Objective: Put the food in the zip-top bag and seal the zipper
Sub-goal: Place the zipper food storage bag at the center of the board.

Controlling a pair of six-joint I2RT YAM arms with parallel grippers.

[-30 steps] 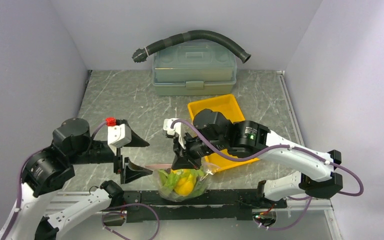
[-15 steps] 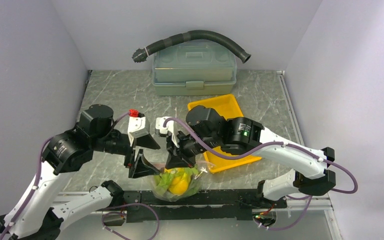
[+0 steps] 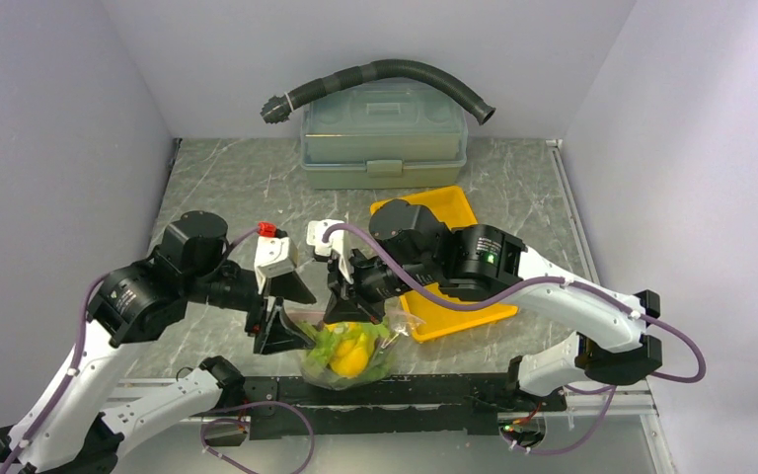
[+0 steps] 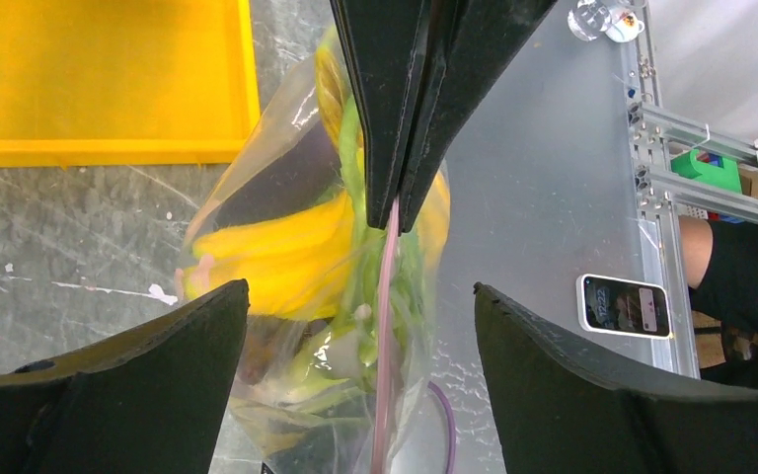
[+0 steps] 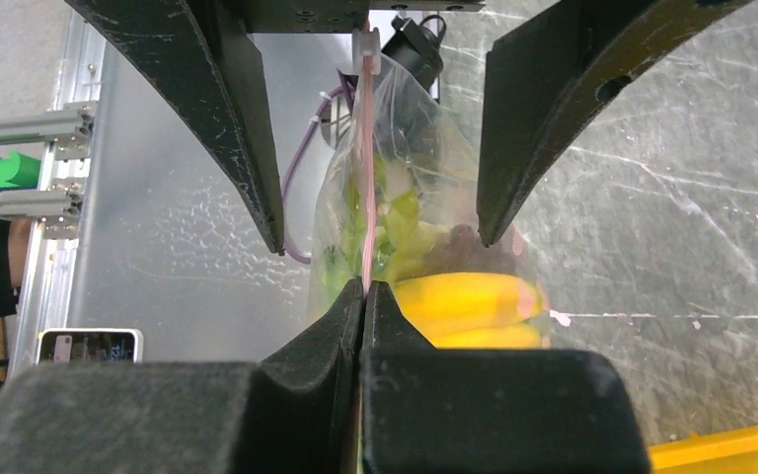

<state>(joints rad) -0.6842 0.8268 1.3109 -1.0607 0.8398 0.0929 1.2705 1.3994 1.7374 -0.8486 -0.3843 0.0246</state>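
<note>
The left pincer has swung in from the left side of the desk and now sits wide open, right against the zip-top bag. The right pincer, clamped on the zipper, has drifted slightly leftward, and the bag has followed it.

yellow tray: part-hidden by right arm | zipper: lower end cropped

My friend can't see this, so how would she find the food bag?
Look at the grey table, at the middle of its near edge. There sits a clear bag stuffed with yellow and green toy food, its pink strip pinched by the right gripper. Unlike the yellow tray beside it, you can see right through it.
</note>
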